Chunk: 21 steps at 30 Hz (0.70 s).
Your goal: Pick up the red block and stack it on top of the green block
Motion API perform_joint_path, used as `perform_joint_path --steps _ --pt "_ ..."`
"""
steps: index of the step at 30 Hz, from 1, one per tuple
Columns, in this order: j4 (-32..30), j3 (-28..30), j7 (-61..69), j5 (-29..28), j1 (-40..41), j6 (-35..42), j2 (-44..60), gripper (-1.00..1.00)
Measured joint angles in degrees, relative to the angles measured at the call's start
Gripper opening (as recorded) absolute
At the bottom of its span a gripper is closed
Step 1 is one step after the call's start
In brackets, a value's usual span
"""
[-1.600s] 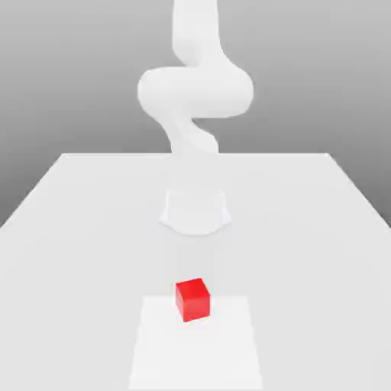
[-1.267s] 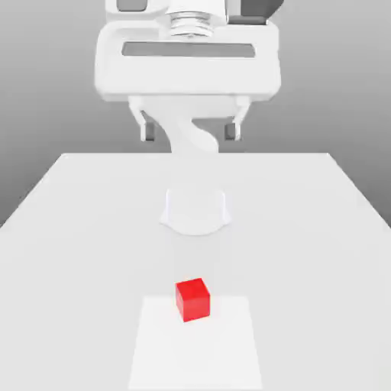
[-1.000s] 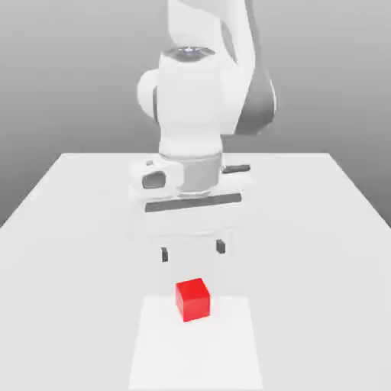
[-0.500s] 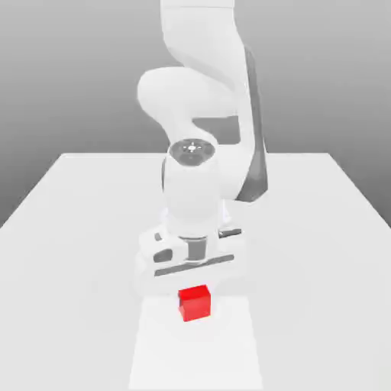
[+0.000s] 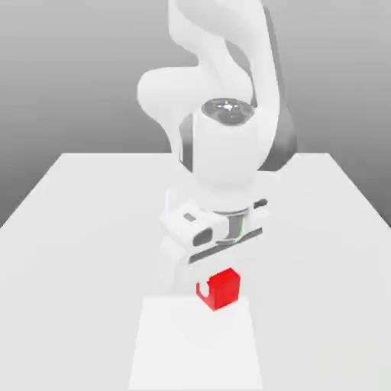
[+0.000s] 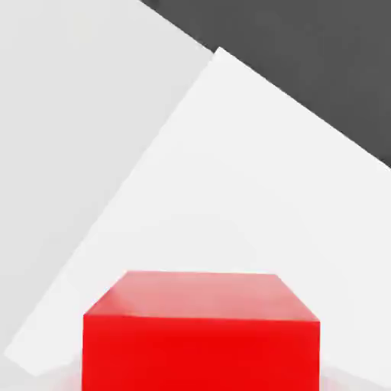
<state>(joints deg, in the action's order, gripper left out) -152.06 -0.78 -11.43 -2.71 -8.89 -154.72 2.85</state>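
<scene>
Status: grasp done, AFAICT. Gripper [image 5: 218, 291] is pinching red block [image 5: 224, 292], white finger visible against its side. Blk is at far edge of white patch [image 5: 195, 344], near that edge's end on the exterior view's right; can't tell how high it's lifted, if at all. Left to do: carry to green blk, set on top, release, back off. Diff vs approx 1 s ago: jaws were spread behind blk, blk nearer mid of patch's far edge; now grip's closed, blk is shifted toward the exterior view's right and turned w/ the hand
</scene>
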Motion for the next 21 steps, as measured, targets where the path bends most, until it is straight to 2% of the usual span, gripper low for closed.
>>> perform_joint_path --steps 16,19,20,21 --pt "33.14 -14.35 29.34 -6.36 -10.21 14.72 19.44 -1.00" --pt "35.22 -13.81 29.71 -8.62 -11.99 11.44 25.01 -1.00" --pt "35.47 -13.26 29.37 -9.32 -12.48 9.86 26.87 1.00" --pt "35.47 -13.26 29.37 -9.32 -12.48 9.86 26.87 1.00"
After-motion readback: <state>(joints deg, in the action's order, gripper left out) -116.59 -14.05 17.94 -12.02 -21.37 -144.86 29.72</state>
